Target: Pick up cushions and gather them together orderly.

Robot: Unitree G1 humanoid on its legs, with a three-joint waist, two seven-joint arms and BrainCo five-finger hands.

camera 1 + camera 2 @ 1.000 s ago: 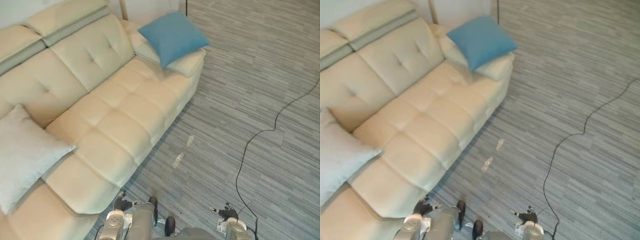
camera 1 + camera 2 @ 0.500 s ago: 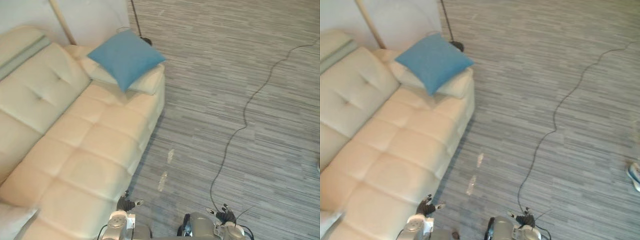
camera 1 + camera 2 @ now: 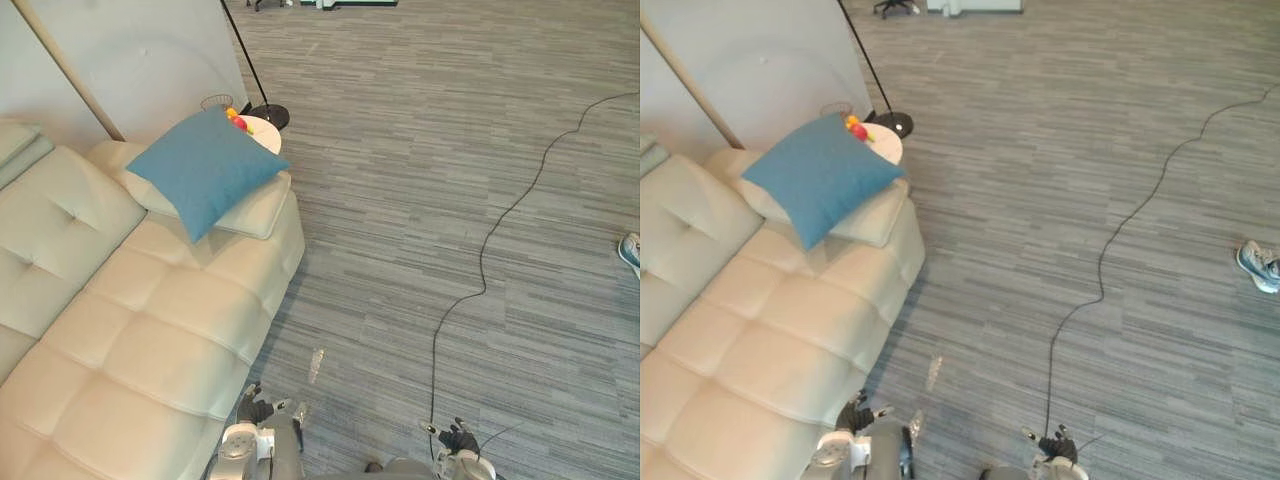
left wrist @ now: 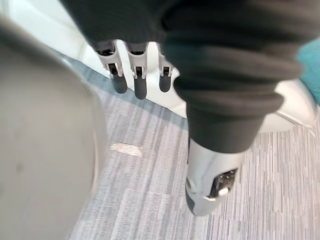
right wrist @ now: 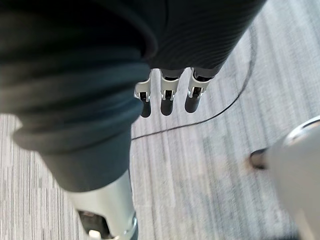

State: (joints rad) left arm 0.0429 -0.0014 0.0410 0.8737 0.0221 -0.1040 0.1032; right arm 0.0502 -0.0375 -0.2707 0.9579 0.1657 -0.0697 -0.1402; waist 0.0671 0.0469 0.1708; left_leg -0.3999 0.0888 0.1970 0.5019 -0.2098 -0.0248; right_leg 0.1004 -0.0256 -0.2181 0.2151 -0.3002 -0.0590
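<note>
One blue cushion (image 3: 205, 170) lies at the far right end of the one cream sofa (image 3: 150, 330). It is draped at a tilt over the padded armrest (image 3: 255, 212), with one corner pointing toward the seat. The cushion is square, plain and evenly plump, with no pattern or trim.

Just behind it stands one small round white table (image 3: 264, 134) with a few red and yellow things on it, too small to name. One black lamp base (image 3: 268, 115) sits just beyond that, its pole slanting up past the pale wall panel (image 3: 150, 60). One shoe (image 3: 1260, 266) shows at the right edge.

The sofa's front edge runs diagonally from the near left to the armrest. To its right the grey striped carpet (image 3: 450, 180) spreads wide, with two pale smudges (image 3: 316, 362) near the sofa.

The left hand (image 3: 252, 408) hangs low just beside the sofa's near edge, its fingers (image 4: 139, 82) straight and holding nothing. The right hand (image 3: 460, 438) hangs over the carpet, well apart from the sofa, its fingers (image 5: 167, 100) likewise straight and holding nothing.
</note>
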